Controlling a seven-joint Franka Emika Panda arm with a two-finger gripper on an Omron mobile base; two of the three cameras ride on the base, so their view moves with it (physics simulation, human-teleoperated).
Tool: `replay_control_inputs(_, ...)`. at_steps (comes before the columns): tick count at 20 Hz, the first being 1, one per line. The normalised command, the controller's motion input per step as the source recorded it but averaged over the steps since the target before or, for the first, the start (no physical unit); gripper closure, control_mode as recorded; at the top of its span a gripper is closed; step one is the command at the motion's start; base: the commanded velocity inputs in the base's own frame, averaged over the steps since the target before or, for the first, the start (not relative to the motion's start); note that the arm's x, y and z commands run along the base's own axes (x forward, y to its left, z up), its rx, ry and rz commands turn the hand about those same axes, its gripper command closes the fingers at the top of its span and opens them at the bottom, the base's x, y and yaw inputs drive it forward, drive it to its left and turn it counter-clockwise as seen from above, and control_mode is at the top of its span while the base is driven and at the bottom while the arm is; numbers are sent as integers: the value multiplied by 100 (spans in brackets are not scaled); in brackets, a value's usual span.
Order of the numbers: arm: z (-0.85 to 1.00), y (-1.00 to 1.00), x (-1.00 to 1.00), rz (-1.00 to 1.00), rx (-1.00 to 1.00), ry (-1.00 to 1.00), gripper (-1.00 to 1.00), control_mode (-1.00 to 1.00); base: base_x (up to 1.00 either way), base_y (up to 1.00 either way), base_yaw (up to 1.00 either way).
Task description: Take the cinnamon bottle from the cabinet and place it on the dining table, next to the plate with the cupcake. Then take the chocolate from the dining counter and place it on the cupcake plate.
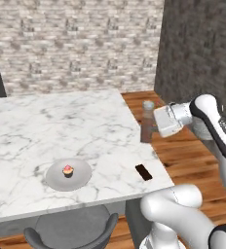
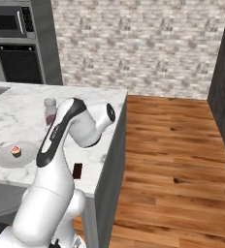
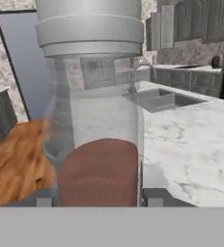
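The cinnamon bottle (image 1: 147,114) is a clear jar with a grey cap and brown powder in its lower part. It is held upright in the air above the marble dining table (image 1: 47,121), and my gripper (image 1: 150,128) is shut on it from the right. In the hand view the bottle (image 3: 92,96) sits close between my fingertips (image 3: 155,195). The arm partly hides the bottle (image 2: 50,110) in the right base view. The grey plate (image 1: 82,171) with the cupcake (image 1: 67,170) lies near the front edge. The dark chocolate (image 1: 143,171) lies at the front right corner.
Dark grey chairs (image 1: 71,228) stand under the table's front edge. Wooden floor (image 2: 172,145) runs to the right of the table, bounded by a dark wall (image 1: 197,48). An oven stack with a microwave (image 2: 12,22) stands far left. A sink (image 3: 155,99) shows behind the bottle.
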Motion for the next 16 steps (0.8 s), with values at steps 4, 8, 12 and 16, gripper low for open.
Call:
replay_control_inputs(4,-83,72,30,46,0,-17,100,-100,0,0,0)
replay_control_inputs(8,-49,35,55,23,0,-6,100,-100,0,0,0)
replay_control_inputs(12,-31,23,55,4,0,14,100,-100,0,0,0)
replay_control_inputs(16,-74,64,38,9,0,11,100,-100,0,0,0)
